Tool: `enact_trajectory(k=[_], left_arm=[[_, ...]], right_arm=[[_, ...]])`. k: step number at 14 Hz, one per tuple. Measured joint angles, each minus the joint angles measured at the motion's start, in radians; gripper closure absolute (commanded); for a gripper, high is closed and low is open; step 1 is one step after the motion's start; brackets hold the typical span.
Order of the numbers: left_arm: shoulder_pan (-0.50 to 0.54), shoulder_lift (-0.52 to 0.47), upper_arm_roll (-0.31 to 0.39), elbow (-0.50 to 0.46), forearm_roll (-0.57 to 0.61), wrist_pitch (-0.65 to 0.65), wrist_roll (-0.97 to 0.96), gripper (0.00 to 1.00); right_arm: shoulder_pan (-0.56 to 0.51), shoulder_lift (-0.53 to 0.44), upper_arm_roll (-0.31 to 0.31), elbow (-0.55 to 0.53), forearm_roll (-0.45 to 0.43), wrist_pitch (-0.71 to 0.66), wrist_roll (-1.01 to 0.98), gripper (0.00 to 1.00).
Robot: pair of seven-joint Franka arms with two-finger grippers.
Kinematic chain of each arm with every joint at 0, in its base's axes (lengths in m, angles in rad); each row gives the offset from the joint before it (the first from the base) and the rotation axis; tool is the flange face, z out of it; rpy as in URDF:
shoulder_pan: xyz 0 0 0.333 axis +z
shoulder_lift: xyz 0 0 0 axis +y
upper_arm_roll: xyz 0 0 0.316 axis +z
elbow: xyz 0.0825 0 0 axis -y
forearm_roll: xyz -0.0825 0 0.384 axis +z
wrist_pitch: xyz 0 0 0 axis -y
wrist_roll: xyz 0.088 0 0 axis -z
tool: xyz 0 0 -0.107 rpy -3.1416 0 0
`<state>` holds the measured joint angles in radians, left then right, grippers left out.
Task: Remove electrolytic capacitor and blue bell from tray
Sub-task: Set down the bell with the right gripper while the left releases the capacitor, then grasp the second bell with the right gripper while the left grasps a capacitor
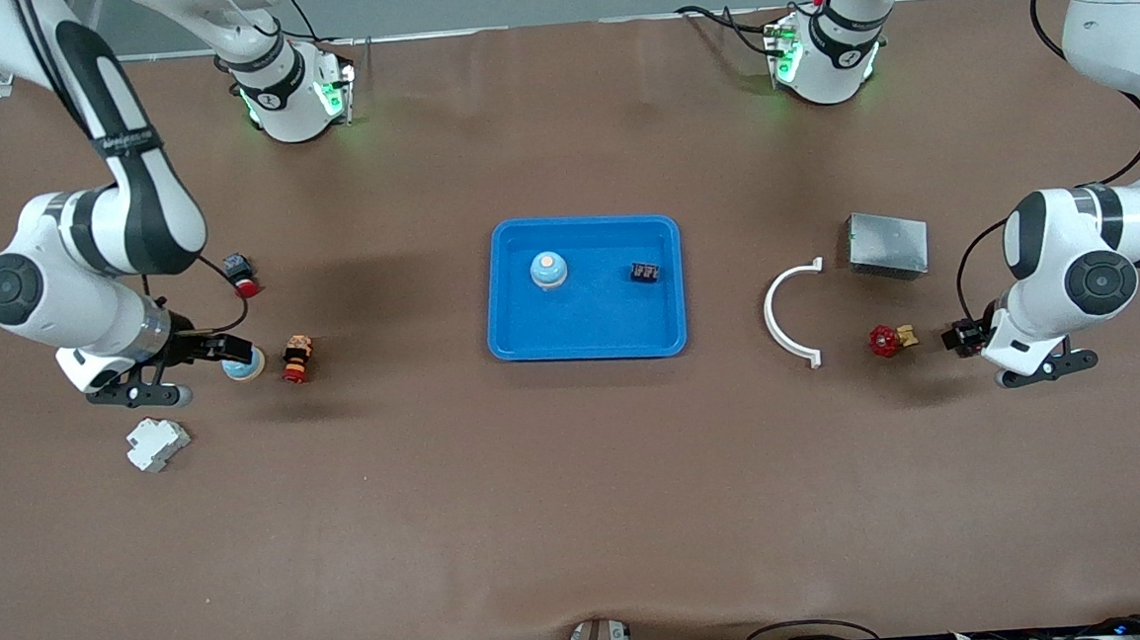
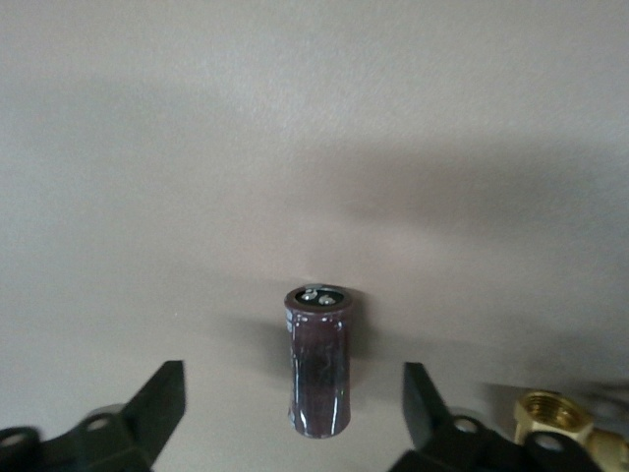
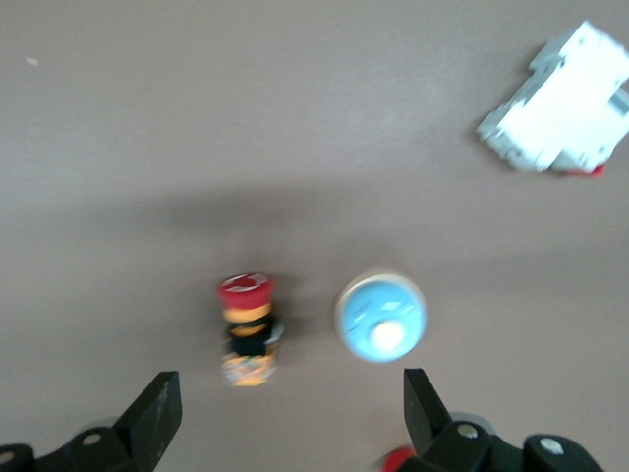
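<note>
A light-blue bell sits on the table toward the right arm's end. My right gripper hovers open over it. In the right wrist view the bell lies just ahead of the open gripper, closer to one finger. A dark cylindrical capacitor lies on the table at the left arm's end. My left gripper is open with a finger on each side of it, not touching. In the front view the left gripper is low at the table. The blue tray holds another blue bell and a small black component.
A red-and-orange button stands beside the bell, also in the right wrist view. A white breaker and a red push button are nearby. A red valve, a white curved clip and a grey metal box lie near the left gripper.
</note>
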<state>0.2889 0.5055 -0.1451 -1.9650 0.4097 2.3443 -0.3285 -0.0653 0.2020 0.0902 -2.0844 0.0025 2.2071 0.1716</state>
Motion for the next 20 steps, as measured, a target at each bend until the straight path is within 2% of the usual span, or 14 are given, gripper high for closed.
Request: enact_trajectory(k=[3,5,8,11,14,16,18,19,20], left_arm=[[0.002,-0.03,-0.035,0.018,-0.064,-0.038,-0.032,0.0],[0.0,-0.074,-0.103,0.033,-0.138,-0.143,-0.101,0.0],[-0.003,-0.125,-0.259,0.063,-0.163,-0.328,-0.337,0.03],[-0.01,-0.127,-0.423,0.064,-0.168,-0.36,-0.646,0.1],[-0.018,-0.117,-0.541,0.061,-0.17,-0.361,-0.876,0.18],[-0.028,-0.1,-0.583,0.059,-0.179,-0.352,-0.99,0.2],[-0.063,-0.073,-0.593,0.058,-0.192,-0.327,-1.098,0.19],[-0.087,-0.055,-0.593,0.057,-0.195,-0.301,-1.16,0.14],[-0.111,-0.035,-0.593,0.057,-0.196,-0.262,-1.239,0.04]], right_arm=[[0.138,-0.044,0.009,-0.001,0.018,-0.019,0.274,0.0],[0.242,-0.051,0.012,0.0,0.045,-0.016,0.445,0.0],[0.351,-0.052,0.013,0.0,0.105,-0.002,0.598,0.0],[0.431,-0.052,0.012,0.001,0.118,0.022,0.731,0.0],[0.512,-0.052,0.012,0.001,0.119,0.064,0.863,0.0],[0.565,-0.052,0.012,-0.001,0.12,0.096,0.944,0.0],[0.621,-0.05,0.012,-0.002,0.121,0.119,1.021,0.0],[0.646,-0.047,0.011,-0.003,0.121,0.122,1.047,0.0],[0.669,-0.043,0.011,-0.003,0.121,0.125,1.07,0.0]])
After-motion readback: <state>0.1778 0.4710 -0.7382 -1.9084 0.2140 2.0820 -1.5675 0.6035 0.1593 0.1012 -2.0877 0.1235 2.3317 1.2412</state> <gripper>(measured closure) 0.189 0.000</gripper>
